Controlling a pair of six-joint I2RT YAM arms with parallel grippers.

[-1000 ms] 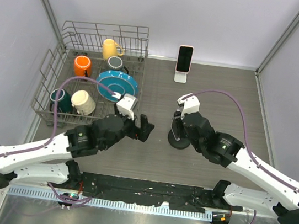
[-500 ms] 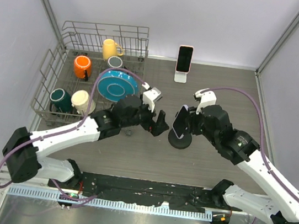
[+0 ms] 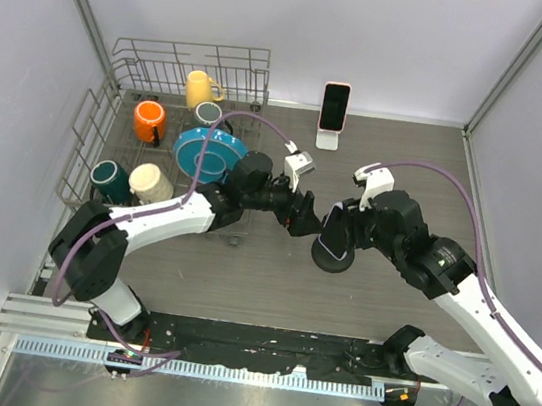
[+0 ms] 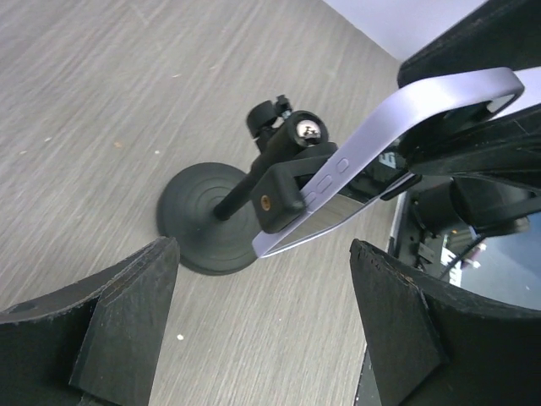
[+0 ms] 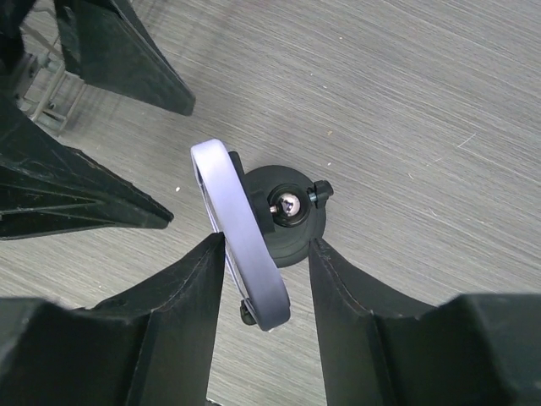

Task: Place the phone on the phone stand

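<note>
The table (image 3: 426, 174) carries a dish rack (image 3: 191, 51) at its far left with mugs and a blue plate; neither belongs to the task; a second phone (image 3: 334, 104) stands upright on a white holder (image 3: 327, 138) at the far edge, well apart from the work. Both arms reach to mid-table; the left gripper (image 3: 305, 218) hangs just beside the phone stand (image 3: 332, 259) with its fingers spread wide and nothing between them; the right gripper (image 5: 266, 245) straddles the phone (image 4: 355, 156), one finger on each side, but whether the pads press on it cannot be told, since a gap shows on one side. The phone is tilted above the stand's round base, its back against the black clamp (image 4: 275, 190) under the ball joint (image 4: 302, 131). Step in hand, by judgement: seating the phone in the clamp; the task appears nearly done. The next move calls for confirming that the lower edge sits fully in the clamp, steadying the stand with the left gripper if required, then releasing slowly; the top-heavy stand may tip.
</note>
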